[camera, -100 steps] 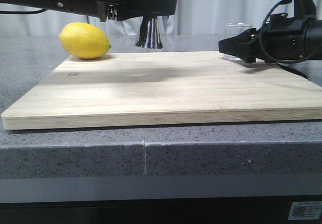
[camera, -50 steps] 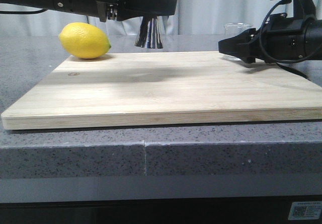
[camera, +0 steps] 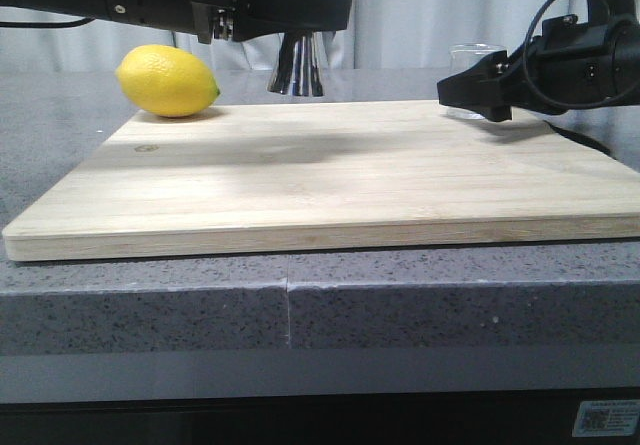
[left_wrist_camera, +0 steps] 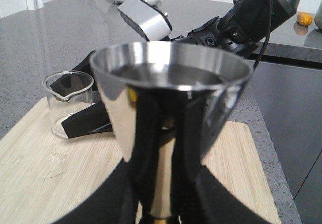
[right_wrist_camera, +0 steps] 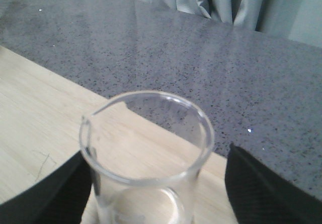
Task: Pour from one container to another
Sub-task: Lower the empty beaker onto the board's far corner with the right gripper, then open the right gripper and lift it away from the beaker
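1. Against the earlier front frames, the black right gripper (camera: 470, 93) sits slightly higher and a touch further right; the arm body behind it has risen with it. The left arm, the lemon and the board look unchanged.
2. The small clear glass beaker with a pour lip (camera: 473, 77) stands upright on the far right part of the pale wooden cutting board (camera: 330, 175), in the same spot as before.
3. In the right wrist view the beaker (right_wrist_camera: 147, 153) stands between the two dark fingers (right_wrist_camera: 48, 189), which are spread wide; a gap shows on each side, so the claw is around the glass but not touching it.
4. Beaker contents: it looks empty through the clear wall, though a thin film of liquid could not be ruled out.
5. The black left gripper (camera: 300, 10) pinches the shiny mirror-steel double jigger (camera: 297, 65) at its narrow waist and holds it upright above the far edge of the board, left of centre.
6. In the left wrist view the jigger's upper cone (left_wrist_camera: 170, 90) fills the middle of the frame; its bowl is dark and reflective, and I cannot tell whether it holds liquid.
7. The yellow oval lemon (camera: 167, 81) lies at the far left corner of the board, left of the jigger and apart from it.
8. The board rests on a grey speckled stone counter (camera: 300, 305).
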Controlling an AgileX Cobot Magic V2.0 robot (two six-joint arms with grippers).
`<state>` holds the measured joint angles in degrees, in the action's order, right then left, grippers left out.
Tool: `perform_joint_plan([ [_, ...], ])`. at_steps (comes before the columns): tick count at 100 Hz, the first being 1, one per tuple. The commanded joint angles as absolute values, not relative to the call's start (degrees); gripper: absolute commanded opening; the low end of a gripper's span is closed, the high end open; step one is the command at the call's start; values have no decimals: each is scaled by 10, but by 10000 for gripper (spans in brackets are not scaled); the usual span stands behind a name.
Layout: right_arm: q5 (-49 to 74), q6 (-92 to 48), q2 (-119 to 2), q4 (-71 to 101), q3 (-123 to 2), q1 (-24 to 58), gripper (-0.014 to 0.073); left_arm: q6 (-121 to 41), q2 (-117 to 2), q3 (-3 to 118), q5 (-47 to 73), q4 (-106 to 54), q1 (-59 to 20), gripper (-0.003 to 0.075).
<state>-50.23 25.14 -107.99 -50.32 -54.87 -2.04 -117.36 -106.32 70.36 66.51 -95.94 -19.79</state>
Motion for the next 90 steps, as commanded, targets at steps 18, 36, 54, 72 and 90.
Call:
perform_joint_plan([
  [18,-511,269,-1026,-497,-561,-22,503,-1173,-1036,720,703,-1002,-205,-18],
  [36,-490,305,-1009,-522,-561,-22,503,-1173,-1036,720,702,-1002,-205,-18],
  [54,-490,331,-1003,-539,-561,-22,503,-1173,-1036,720,702,-1002,-205,-18],
  [72,-491,365,-1003,-564,-561,-22,503,-1173,-1036,720,702,-1002,-205,-18],
  [90,-492,365,-997,-565,-561,-22,503,-1173,-1036,720,702,-1002,-205,-18],
])
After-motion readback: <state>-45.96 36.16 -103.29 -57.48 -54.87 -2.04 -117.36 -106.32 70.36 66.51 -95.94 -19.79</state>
